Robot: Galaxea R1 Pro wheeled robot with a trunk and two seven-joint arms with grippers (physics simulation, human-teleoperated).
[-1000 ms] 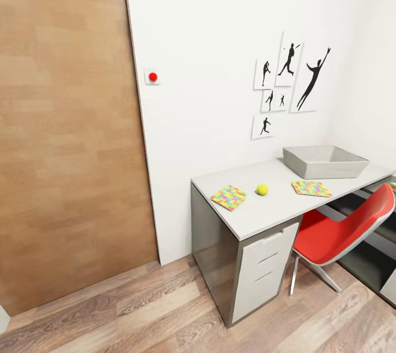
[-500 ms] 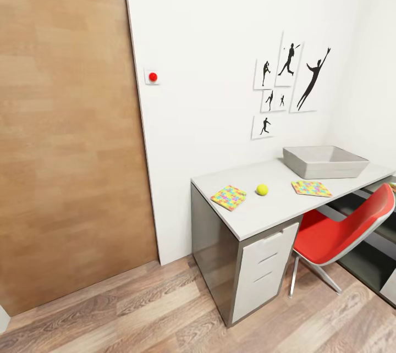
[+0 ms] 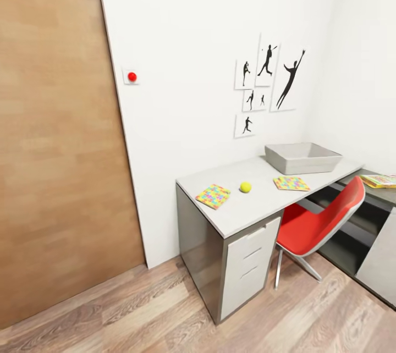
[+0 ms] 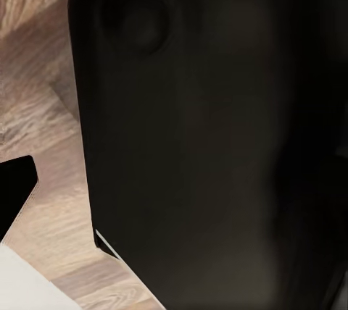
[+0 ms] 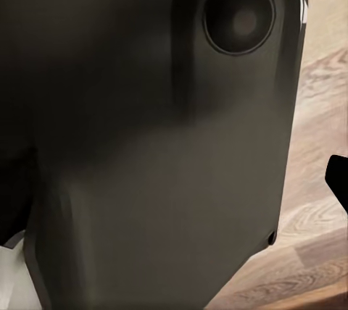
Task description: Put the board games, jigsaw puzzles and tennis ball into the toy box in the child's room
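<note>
Clearly early in the job, judging by how things lie. On the long desk with the pale grey top and white drawers point(image 3: 231, 215), against the white wall, sits the shallow grey rectangular toy box with flared sides point(image 3: 302, 157), at the far end and, as far as the head view tells, with nothing showing above its rim; inside not visible from this angle. Near the front end, a thin square jigsaw puzzle of pink, yellow, blue and green pieces point(image 3: 213, 196), lying flat. Just beyond it, apart from it, the small fuzzy yellow-green tennis ball point(image 3: 245, 187). Further along, the second multicoloured puzzle square point(image 3: 291, 183), lying flat near the toy box but outside it. On the lower dark section at the right edge, a thin printed board game box with green, red and yellow point(image 3: 379, 180), also not yet put away. Between the two, tucked at the desk, a red moulded chair on metal legs point(image 3: 316, 226). So four toys seen out of the box, none seen in it; bed and its two games out of sight here.

Wrist views taken up by dark robot casing over wooden floor; jaws not made out, so impossible to say whether apart or together. Seemingly nothing carried yet, with the approach to the desk still to finish before any picking.
</note>
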